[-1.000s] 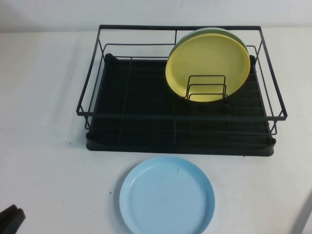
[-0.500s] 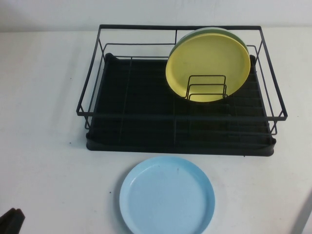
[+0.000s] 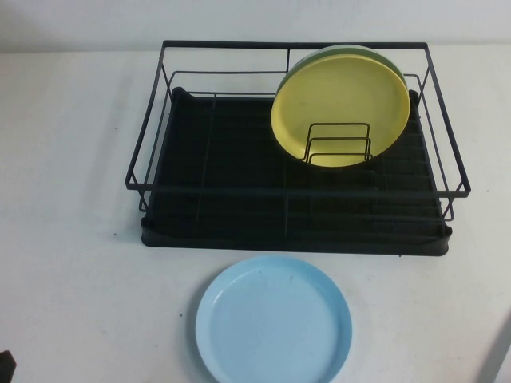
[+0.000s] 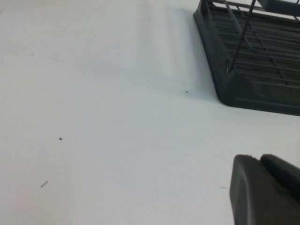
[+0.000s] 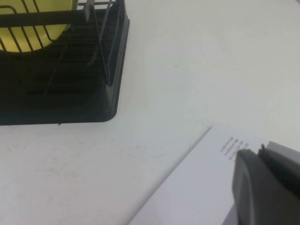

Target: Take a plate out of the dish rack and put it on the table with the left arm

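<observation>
White bench (image 3: 72, 120) runs under everything I can see, bare but for a few dark specks. On it the dish rack (image 3: 295, 195) sits toward the far side, with a yellow plate (image 3: 342, 100) standing upright in its wire dividers (image 3: 338, 144) and a green plate (image 3: 375, 54) just behind that one. The light blue plate (image 3: 274, 321) lies flat on the bench just in front of the rack's near edge, apart from it, so I judge the task as good as done. My left fingers (image 4: 265, 190) show only as a dark tip low over bare bench near the rack's corner, and in the high view only a sliver of that arm (image 3: 6, 365) sits at the near left edge; they are fully shut, and they have hold of nothing I can see. My right fingers (image 5: 267, 187) hang over a white printed sheet (image 5: 201, 183) beside the rack's other corner, and they are fully shut too. The risk from here is small: a careless sweep of my left arm across the near bench could catch the blue plate's raised rim and slide it.
</observation>
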`<action>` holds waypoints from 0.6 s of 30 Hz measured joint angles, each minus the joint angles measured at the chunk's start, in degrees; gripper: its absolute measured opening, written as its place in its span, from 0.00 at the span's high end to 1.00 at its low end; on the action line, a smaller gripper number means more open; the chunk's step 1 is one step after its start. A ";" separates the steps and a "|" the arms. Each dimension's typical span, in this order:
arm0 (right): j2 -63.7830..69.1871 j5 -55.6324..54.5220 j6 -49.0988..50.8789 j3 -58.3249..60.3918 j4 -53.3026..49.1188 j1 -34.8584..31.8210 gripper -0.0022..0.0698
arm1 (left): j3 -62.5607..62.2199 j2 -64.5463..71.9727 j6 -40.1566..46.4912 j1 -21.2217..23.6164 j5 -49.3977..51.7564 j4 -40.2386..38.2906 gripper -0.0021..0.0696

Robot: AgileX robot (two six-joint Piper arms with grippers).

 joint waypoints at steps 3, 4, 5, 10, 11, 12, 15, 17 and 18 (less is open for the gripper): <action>0.00 0.00 0.00 0.00 0.00 0.00 1.00 | 0.00 0.00 4.54 0.00 0.00 -3.25 0.97; 0.00 0.00 0.00 0.00 0.00 0.00 1.00 | 0.00 0.00 6.45 0.00 0.00 -4.79 0.97; 0.00 0.00 0.00 0.00 0.00 0.00 1.00 | 0.00 0.00 9.02 0.00 0.00 -6.17 0.97; 0.00 0.00 0.00 0.00 0.00 0.00 1.00 | 0.00 0.00 19.30 0.00 0.00 -8.79 0.97; 0.00 0.00 0.00 0.00 0.00 0.00 1.00 | 0.00 0.00 20.20 0.00 0.00 -8.89 0.97; 0.00 0.00 0.00 0.00 0.00 0.00 1.00 | 0.00 0.00 20.80 0.00 0.00 -9.03 0.97; 0.00 0.00 0.00 0.00 0.00 0.00 1.00 | 0.00 0.00 21.40 0.00 0.00 -9.17 0.97; 0.00 0.00 0.00 0.00 0.00 0.00 1.00 | 0.00 0.00 21.64 0.00 0.00 -9.30 0.97; 0.00 0.00 0.00 0.00 0.00 0.00 1.00 | 0.00 0.00 21.77 0.00 0.00 -9.30 0.97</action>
